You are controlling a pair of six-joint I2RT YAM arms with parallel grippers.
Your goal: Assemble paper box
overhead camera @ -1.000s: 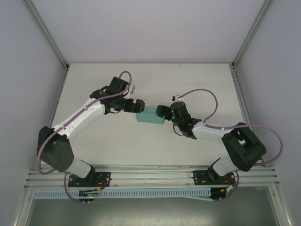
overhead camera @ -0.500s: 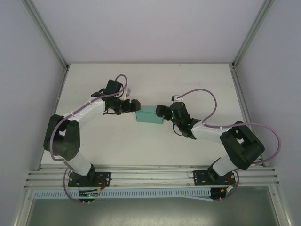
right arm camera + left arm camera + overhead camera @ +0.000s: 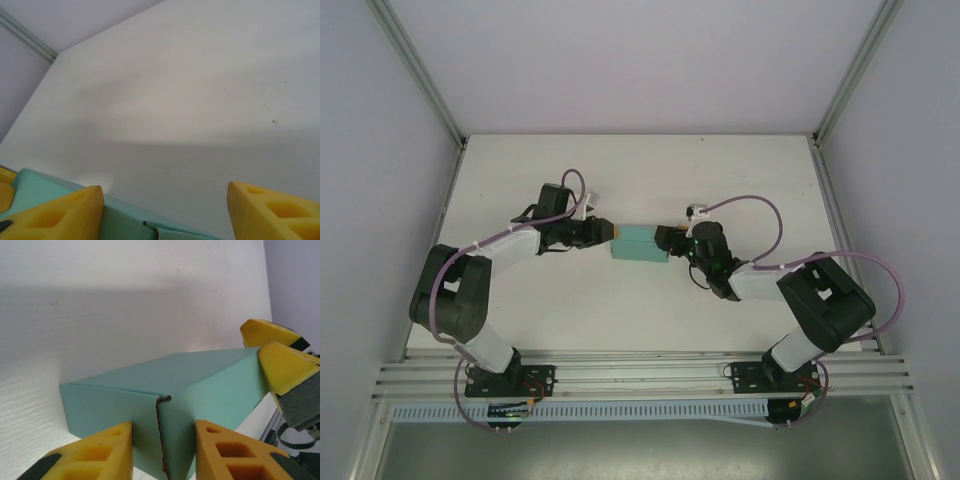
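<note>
Paper box: a folded-up teal shape lying on the table at the centre of the top view, between the two arms, with its long side running left to right.
Left gripper: at the box's left end with its jaws parted and nothing clamped. In the left wrist view its fingers stand to either side of the end corner. Whether they touch the card I cannot tell.
Right gripper: at the box's right end, spread wide and unclenched. In its wrist view the box edge sits low between the fingers.
Seam: a raw card edge runs down the near corner and looks slightly proud.
Why so placed: the grippers probably bracket opposite ends so that one steadies the box while the other presses the end shut.
Risk: the light card could slide or buckle if pushed from one end only.
</note>
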